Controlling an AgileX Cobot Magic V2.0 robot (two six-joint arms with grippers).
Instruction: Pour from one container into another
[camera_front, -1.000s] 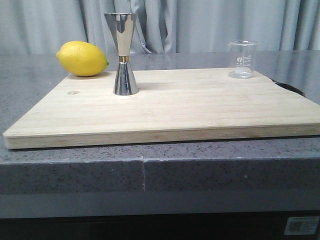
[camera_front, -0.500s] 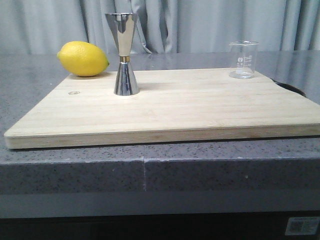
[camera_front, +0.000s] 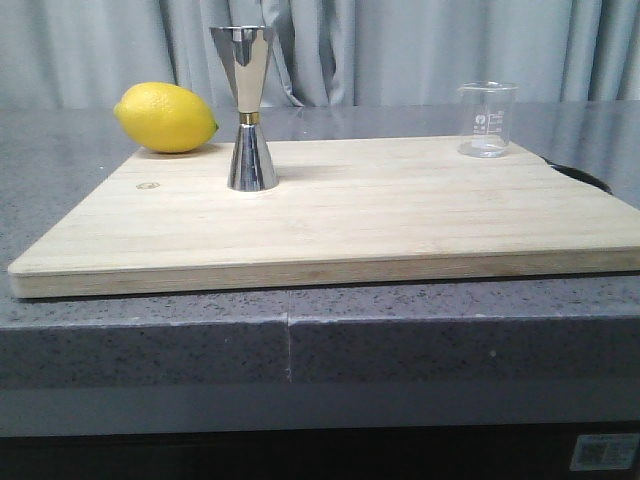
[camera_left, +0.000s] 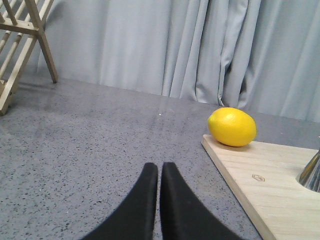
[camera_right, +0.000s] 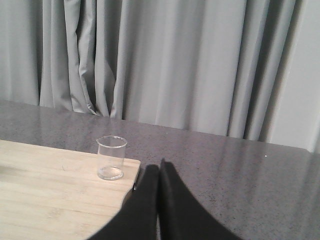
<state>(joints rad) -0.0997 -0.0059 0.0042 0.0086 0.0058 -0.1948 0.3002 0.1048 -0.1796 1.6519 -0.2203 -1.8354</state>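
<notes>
The small clear glass beaker (camera_front: 486, 120) stands upright at the far right corner of the wooden board (camera_front: 340, 215), with faint white marks on its side. The shiny steel jigger (camera_front: 247, 108), hourglass-shaped with a thin gold band at its waist, stands upright toward the board's far left, well apart from the beaker.

Board (camera_front: 400, 220) on bench (camera_front: 60, 150): jigger (camera_front: 249, 110) far-left on board, beaker (camera_front: 487, 119) at its far-right corner, lemon (camera_front: 166, 117) at far-left corner.

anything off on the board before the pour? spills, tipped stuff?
Nothing stands out. The jigger and beaker stand upright on the cutting board, the lemon rests at its far left corner, and no spill shows.
</notes>
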